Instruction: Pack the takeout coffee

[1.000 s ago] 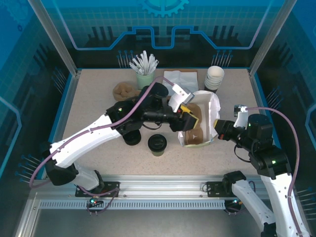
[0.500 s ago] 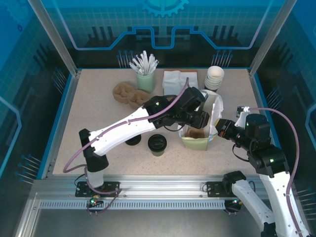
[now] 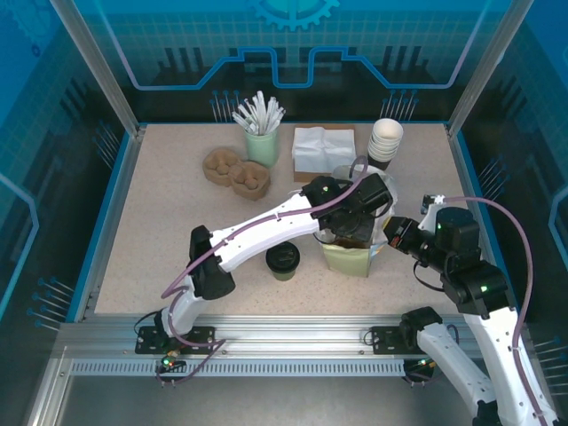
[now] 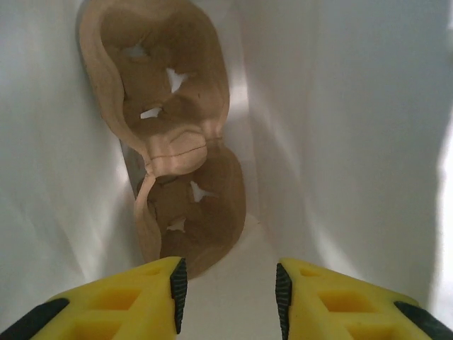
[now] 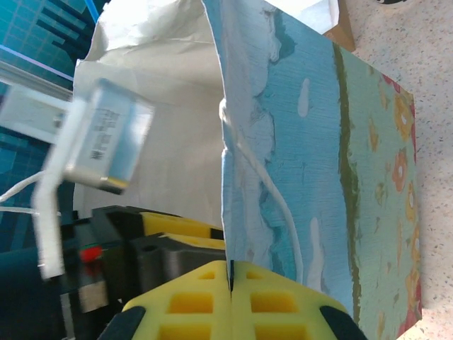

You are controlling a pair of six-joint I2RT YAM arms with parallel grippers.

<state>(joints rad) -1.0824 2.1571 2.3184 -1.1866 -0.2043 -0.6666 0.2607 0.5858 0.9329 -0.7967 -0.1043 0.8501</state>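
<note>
The takeout coffee, a dull green cup with a black lid, stands on the table just left of the paper bag. My left gripper is down inside the bag, open, with nothing between its fingers. In front of it a brown cardboard cup carrier leans against the bag's white inner wall. My right gripper is shut on the bag's rim, beside the blue flowered outer side. The left gripper's yellow fingers show inside the bag in the right wrist view.
At the back stand a stack of white-rimmed cups, a green cup of stirrers, napkins and one brown two-cup carrier. My left arm stretches across the middle, just behind the coffee.
My left arm swung right and its gripper went down into the bag. The bag stayed standing upright. The right gripper kept its hold; the coffee stayed put.
</note>
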